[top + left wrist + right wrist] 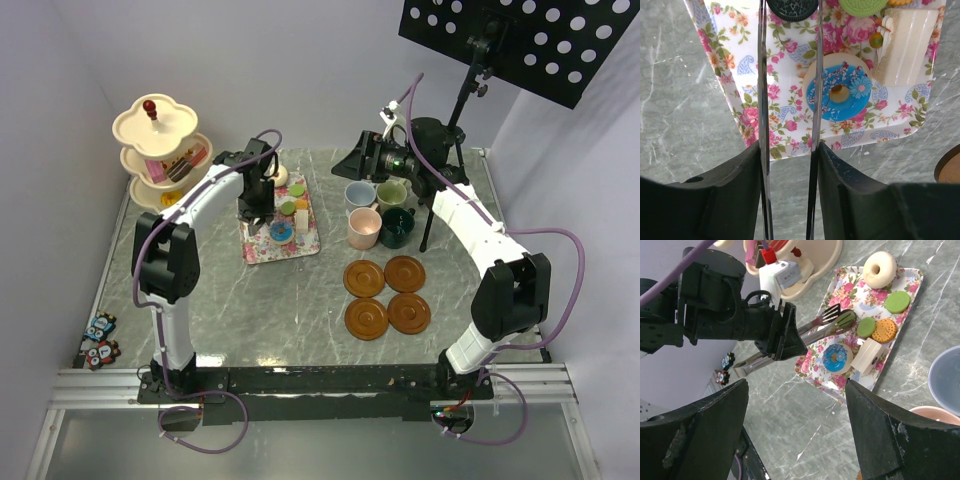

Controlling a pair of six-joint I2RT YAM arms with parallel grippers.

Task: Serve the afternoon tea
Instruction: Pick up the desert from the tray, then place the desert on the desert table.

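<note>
My left gripper (pixel 256 205) (pixel 789 147) is shut on the metal tongs (pixel 762 75) and holds them over the floral tray (pixel 252 247). A dark round cookie (pixel 790 7) sits between the tong tips; I cannot tell if it is lifted. On the tray lie a blue doughnut (pixel 840 92), a cream cake slab (pixel 905 45), green macarons (pixel 897 301) and a white doughnut (pixel 879 269). The cream stand (pixel 160 125) at the back left holds some cakes. My right gripper (pixel 360 160) (pixel 796 385) is open and empty above the four mugs (pixel 364 227). Four brown saucers (pixel 366 318) lie bare in front.
A tripod with a black dotted board (pixel 520 35) stands at the back right, its legs beside the dark green mug (pixel 397 226). Small printed tiles (pixel 98 340) lie at the table's near left edge. White walls close in left, back and right.
</note>
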